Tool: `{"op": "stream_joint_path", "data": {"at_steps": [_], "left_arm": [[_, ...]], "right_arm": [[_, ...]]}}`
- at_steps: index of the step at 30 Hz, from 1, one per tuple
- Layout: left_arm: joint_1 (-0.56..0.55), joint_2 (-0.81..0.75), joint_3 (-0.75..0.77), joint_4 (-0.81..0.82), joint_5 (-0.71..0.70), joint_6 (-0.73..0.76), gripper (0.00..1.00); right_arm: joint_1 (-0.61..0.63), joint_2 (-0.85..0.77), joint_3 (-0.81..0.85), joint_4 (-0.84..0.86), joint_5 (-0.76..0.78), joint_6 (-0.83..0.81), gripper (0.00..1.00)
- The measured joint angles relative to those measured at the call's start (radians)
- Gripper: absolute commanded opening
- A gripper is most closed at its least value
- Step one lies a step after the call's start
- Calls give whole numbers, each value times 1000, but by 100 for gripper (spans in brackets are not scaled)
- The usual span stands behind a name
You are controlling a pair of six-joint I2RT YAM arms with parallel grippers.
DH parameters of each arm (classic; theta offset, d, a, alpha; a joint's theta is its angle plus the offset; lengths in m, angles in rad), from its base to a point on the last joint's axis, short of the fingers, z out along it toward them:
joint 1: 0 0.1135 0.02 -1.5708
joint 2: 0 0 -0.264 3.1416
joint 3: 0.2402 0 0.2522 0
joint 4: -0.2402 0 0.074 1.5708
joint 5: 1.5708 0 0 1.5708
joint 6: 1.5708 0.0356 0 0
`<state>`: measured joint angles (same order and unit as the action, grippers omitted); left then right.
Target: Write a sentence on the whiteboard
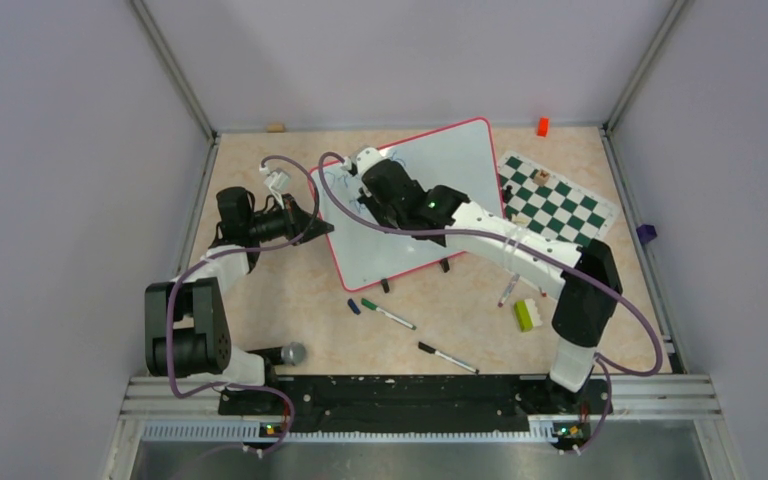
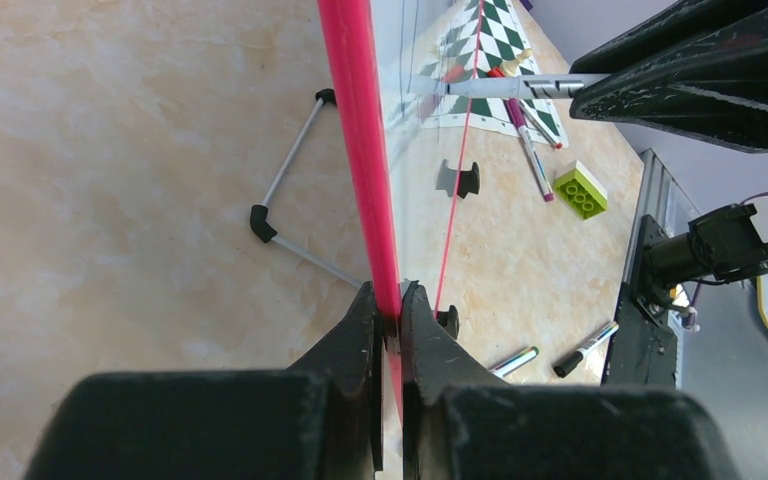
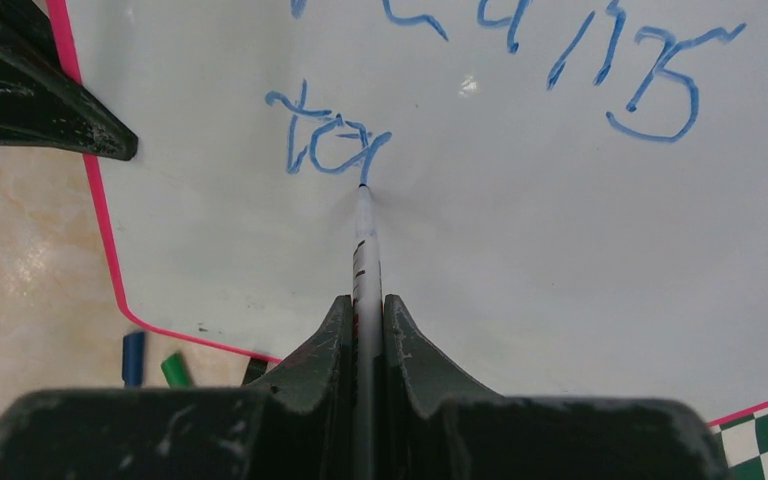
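Observation:
The whiteboard [image 1: 450, 180], white with a thin red frame [image 2: 360, 150], stands tilted on the table. My left gripper [image 1: 320, 228] [image 2: 391, 310] is shut on its left edge. My right gripper [image 1: 368, 200] [image 3: 365, 305] is shut on a thin white marker [image 3: 365, 250] [image 2: 500, 87]. The marker's blue tip touches the whiteboard [image 3: 560, 250] just below the last stroke. The sentence [image 3: 325, 140] is blue handwriting: a top line cut off by the right wrist view's upper edge, and under it a short word beginning "to".
A green-and-white chess mat [image 1: 555, 205] lies right of the board with a small wooden piece [image 1: 539, 176] on it. In front lie a green-capped marker [image 1: 388, 314], a black one [image 1: 448, 358], a blue cap [image 1: 354, 308], a pink pen [image 1: 508, 290] and a lime brick [image 1: 525, 315].

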<state>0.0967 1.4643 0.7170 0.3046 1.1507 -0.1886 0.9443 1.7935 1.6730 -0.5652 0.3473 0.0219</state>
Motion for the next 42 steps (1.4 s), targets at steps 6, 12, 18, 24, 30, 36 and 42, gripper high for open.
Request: {"op": "stream_joint_path", "data": {"at_steps": [6,12,18,24,30,36,42], "left_arm": [[0,0,-1,0,0,-1,0],[0,-1,-1,1,4,0,0],[0,-1,-1,1,4,0,0],[0,-1,-1,1,4,0,0],[0,-1,-1,1,4,0,0],[0,-1,-1,1,4,0,0],[0,-1,-1,1,4,0,0]], "right_arm": [[0,-13,-30,-6,0,4,0],[0,-24,-30,-5,5,5,0],[-5,-79,-30,0,-3,5,0],[-29,-100,-30,11,-3,5,0],[-42,-95,-21,11,0,3,0],[-43,-66,10,26,6,-4,0],[-44,-43,11,40,25,-4,0]]}}
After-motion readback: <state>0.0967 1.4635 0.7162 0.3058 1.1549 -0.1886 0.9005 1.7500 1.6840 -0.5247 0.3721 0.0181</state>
